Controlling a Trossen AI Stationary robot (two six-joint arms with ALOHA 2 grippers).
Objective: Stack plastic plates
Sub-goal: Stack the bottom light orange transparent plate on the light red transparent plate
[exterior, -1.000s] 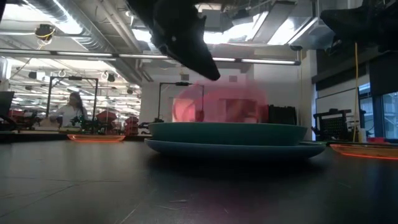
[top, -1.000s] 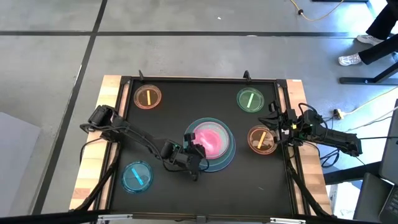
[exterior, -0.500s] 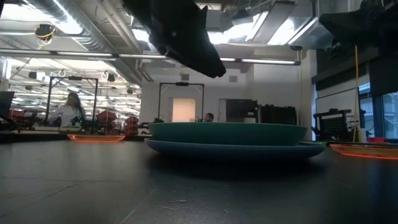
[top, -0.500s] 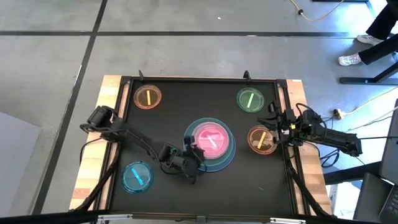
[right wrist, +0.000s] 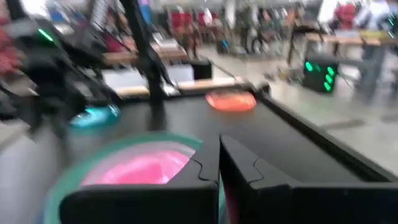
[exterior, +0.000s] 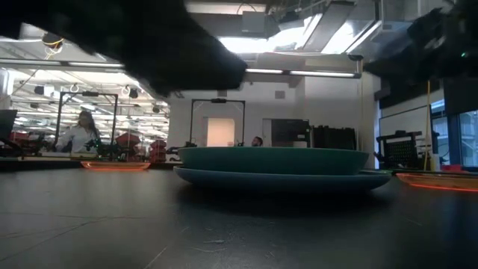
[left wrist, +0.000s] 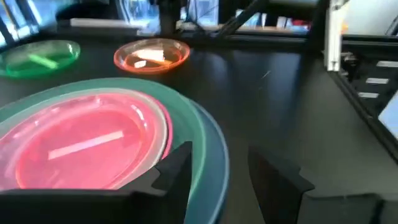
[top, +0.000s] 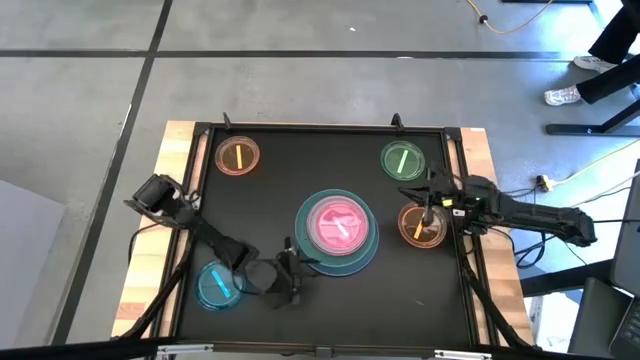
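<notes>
From above, pink plate (top: 338, 222) tops the stack — wrist views show left jaws apart, right jaws together.

The pink plate (left wrist: 87, 146) by the left gripper (left wrist: 239, 177) is glossy translucent plastic. The teal plate (left wrist: 199, 140) beneath it looks smooth and opaque, with a soft sheen. Past that gripper's fingers (left wrist: 177, 165), which are matt dark plastic, the amber plate (left wrist: 152, 55) and green plate (left wrist: 40, 57) are clear and shiny. The table (top: 290, 175) is matt black with a faint sheen, edged in bare pale wood (top: 150, 255).
</notes>
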